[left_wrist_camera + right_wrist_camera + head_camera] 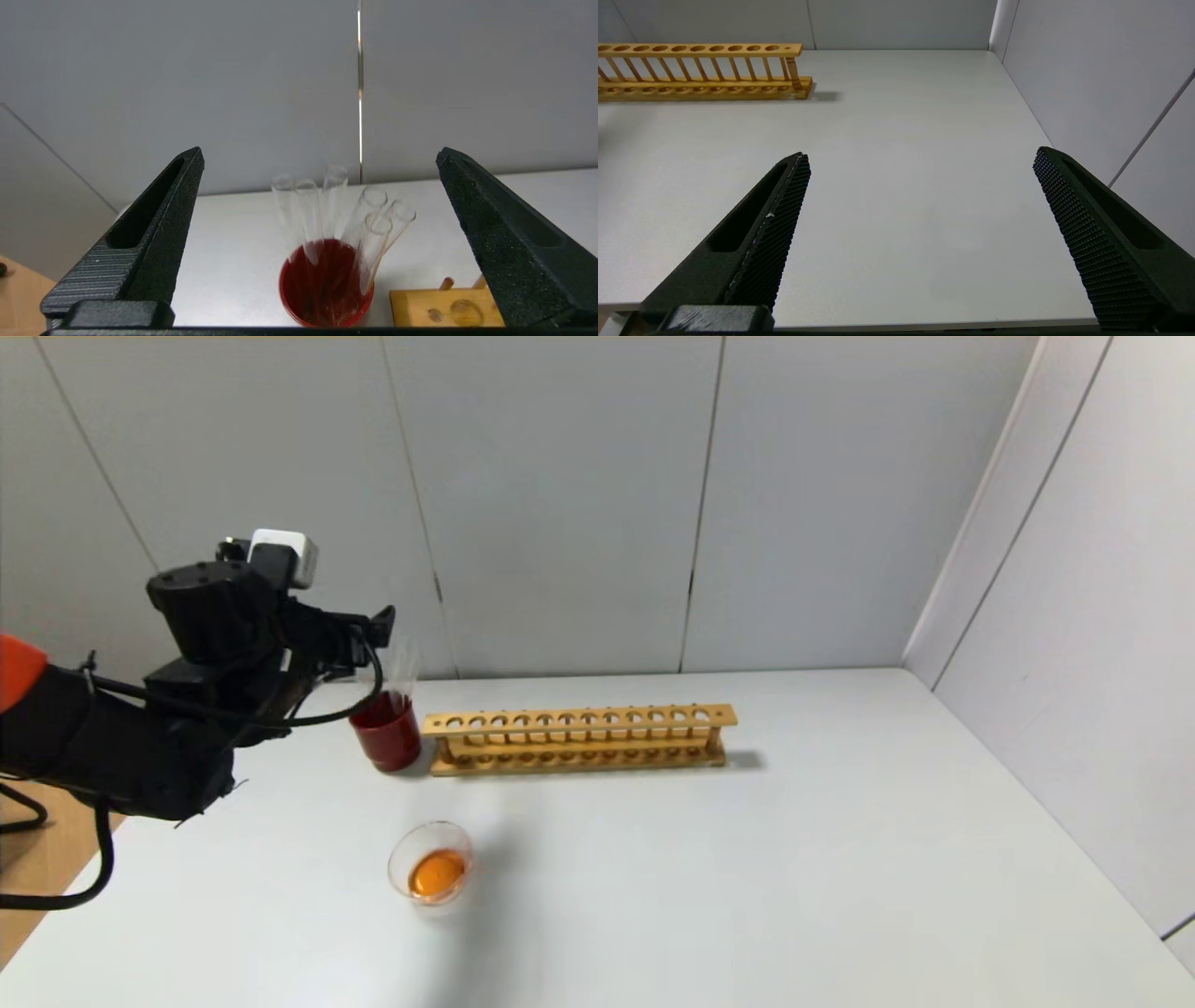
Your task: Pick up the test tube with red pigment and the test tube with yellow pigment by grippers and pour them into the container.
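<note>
Nearest us, at 7 o'clock on the table, the container (430,874) already holds orange liquid, so we judge both pours done. Farther, at 10 o'clock, our left gripper (320,161) hangs empty above the red cup (326,284), jaws apart; its tubes (334,200) look colourless. Our right gripper (920,163), jaws apart, idles at 4 o'clock.

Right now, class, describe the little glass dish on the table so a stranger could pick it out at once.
Start at the long wooden rack lying across the white table. At its left end stands a dark red cup full of empty glass tubes. The glass dish sits alone nearer the front: low, clear, holding orange liquid.
</note>
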{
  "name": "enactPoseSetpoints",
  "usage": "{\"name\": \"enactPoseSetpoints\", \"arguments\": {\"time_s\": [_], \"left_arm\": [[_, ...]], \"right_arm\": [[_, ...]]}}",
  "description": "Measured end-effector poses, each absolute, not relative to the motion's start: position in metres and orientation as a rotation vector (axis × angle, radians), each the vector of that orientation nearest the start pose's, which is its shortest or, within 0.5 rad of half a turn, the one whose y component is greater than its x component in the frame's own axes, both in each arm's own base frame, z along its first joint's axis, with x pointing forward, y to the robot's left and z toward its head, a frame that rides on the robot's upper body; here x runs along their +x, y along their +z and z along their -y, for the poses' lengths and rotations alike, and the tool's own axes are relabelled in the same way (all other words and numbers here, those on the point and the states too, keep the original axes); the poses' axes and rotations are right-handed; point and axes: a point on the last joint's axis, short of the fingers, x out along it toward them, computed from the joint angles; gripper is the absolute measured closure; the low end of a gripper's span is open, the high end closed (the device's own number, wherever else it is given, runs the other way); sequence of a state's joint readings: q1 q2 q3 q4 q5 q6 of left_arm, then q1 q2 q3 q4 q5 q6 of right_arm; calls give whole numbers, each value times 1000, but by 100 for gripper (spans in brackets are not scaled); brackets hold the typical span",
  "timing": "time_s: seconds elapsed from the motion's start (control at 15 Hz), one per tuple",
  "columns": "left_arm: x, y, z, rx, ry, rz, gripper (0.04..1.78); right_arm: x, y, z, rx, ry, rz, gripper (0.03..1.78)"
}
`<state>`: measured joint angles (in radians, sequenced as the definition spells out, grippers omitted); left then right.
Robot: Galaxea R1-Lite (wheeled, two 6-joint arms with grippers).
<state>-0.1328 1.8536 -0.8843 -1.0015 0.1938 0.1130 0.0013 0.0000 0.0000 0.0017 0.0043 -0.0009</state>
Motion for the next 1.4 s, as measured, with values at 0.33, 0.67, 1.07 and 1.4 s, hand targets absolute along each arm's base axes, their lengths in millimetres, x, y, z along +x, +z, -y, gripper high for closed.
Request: {"name": "enactPoseSetpoints", "arguments": {"time_s": [0.33,0.67,1.07,1.4], "left_arm": [[266,261,29,104,178,103,7],[148,274,12,115,267,184,7],[24,239,-9,107,429,171,7],[-25,195,-11,86,445,256,7]], "right_arm": [[-23,75,0,-1,6,-2,6],[-23,75,0,-1,5,-2,6],[-23,75,0,-1,5,-2,6],[-23,75,0,-1,5,-2,6]]}}
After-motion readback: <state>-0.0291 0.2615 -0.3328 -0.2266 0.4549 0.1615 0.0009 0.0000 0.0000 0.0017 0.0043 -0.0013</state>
